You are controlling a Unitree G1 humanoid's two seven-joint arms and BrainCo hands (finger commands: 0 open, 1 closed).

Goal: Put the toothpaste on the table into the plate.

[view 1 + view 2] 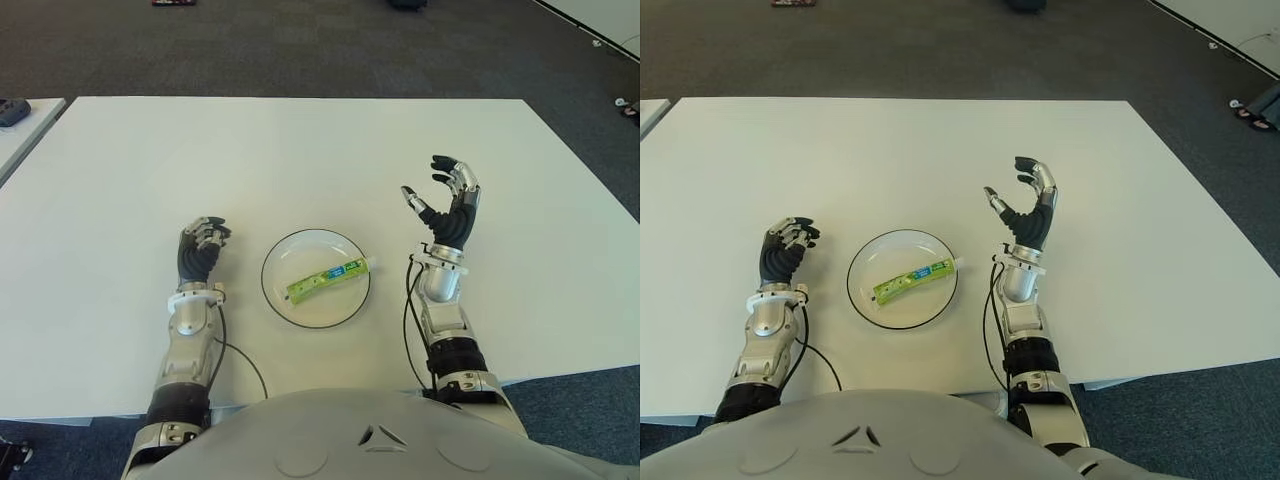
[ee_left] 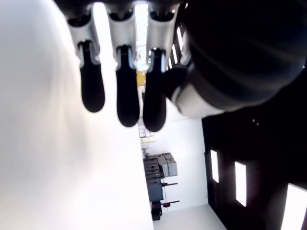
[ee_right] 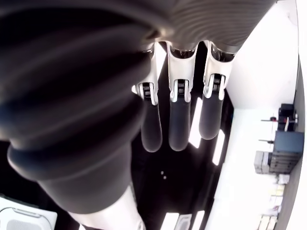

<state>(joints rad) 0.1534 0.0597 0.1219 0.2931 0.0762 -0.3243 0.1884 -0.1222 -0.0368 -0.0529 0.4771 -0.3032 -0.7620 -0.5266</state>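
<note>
The green and white toothpaste tube lies slantwise inside the round clear plate, its cap end at the plate's right rim. My right hand is raised just right of the plate, fingers spread and holding nothing; the right wrist view shows its fingers hanging free. My left hand shows to the left of the plate, with fingers loosely bent and nothing in them. Neither hand touches the tube or the plate.
The white table stretches wide behind and to both sides of the plate. A second table's corner shows at far left. Dark carpet lies beyond the far edge. Black cables trail from both wrists near the front edge.
</note>
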